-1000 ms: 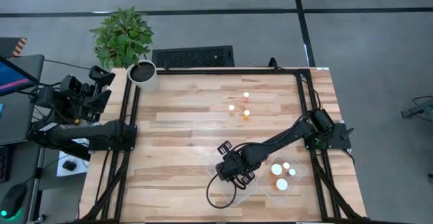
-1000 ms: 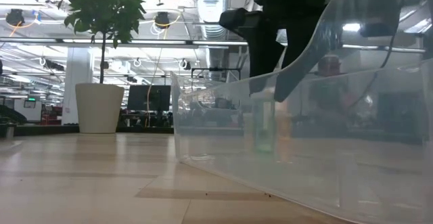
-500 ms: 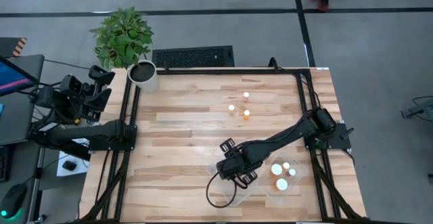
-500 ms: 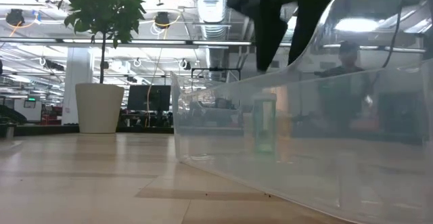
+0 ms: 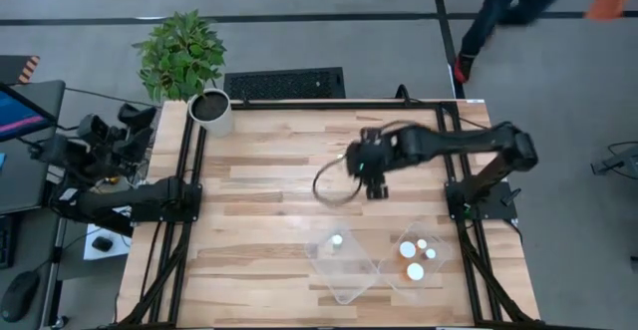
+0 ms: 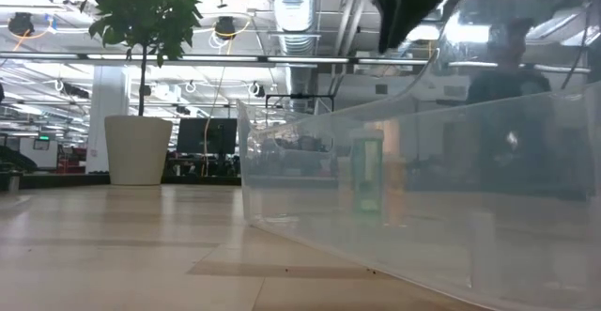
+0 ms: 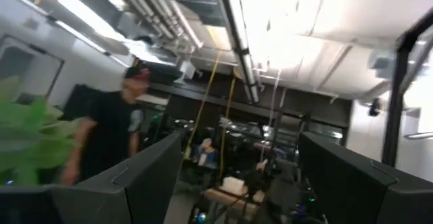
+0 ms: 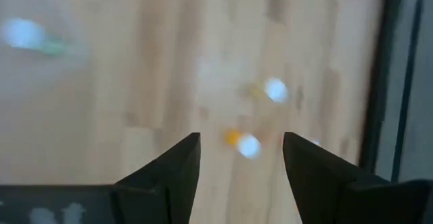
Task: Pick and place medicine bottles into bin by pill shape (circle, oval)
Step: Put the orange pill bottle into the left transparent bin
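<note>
My right gripper [image 5: 376, 188] hangs open above the far middle of the table. It hides the loose medicine bottles there in the high view. Its wrist view shows two blurred white caps, one bottle [image 8: 274, 89] farther off and an orange one [image 8: 245, 145] below and between the open fingers [image 8: 240, 158], untouched. One white-capped bottle [image 5: 338, 240] stands upright in the left clear bin [image 5: 351, 278], greenish in the low view [image 6: 366, 170]. Several caps [image 5: 414, 270] show in the right bin [image 5: 440, 270]. My left gripper [image 5: 125, 131] waits open off the table's left side.
A white plant pot [image 5: 211, 111] stands at the far left corner, with a dark keyboard [image 5: 284, 83] beyond the far edge. A black cable loop [image 5: 331, 185] hangs beside the right gripper. A person [image 5: 498, 11] walks past behind the table. Bare wood lies left of the bins.
My right gripper has risen out of the left bin, leaving a bottle standing there. It has swung quickly toward the far edge, over the loose bottles. My left arm has shifted a little farther left of the table.
</note>
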Available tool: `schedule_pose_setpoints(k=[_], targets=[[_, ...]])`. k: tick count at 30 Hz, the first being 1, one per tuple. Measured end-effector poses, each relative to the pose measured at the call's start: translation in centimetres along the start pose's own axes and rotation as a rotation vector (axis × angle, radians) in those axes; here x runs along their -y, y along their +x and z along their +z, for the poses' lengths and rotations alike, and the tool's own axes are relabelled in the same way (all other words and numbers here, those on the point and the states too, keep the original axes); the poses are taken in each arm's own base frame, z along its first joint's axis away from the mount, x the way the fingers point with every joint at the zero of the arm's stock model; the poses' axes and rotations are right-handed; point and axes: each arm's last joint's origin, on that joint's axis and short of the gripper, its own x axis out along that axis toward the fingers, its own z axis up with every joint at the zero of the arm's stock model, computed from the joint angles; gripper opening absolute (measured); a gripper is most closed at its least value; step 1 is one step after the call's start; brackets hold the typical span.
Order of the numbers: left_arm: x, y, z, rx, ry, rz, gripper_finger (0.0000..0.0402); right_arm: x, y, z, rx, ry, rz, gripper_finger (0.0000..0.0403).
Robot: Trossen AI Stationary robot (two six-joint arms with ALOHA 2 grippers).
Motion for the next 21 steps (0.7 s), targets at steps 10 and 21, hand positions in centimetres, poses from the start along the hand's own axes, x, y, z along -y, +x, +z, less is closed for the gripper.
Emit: schedule_pose_setpoints(k=[10, 21], targets=[[-0.5, 0.9, -2.9, -0.225, 0.041, 0.068, 0.0293, 3.8, 6.6, -5.4, 0.021, 0.108, 0.039, 0.0219], [-1.9, 1.7, -10.2, -0.428, -0.026, 0.073, 0.0293, 3.6, 11.0, -5.6, -0.031, 0.033, 0.119, 0.0219]])
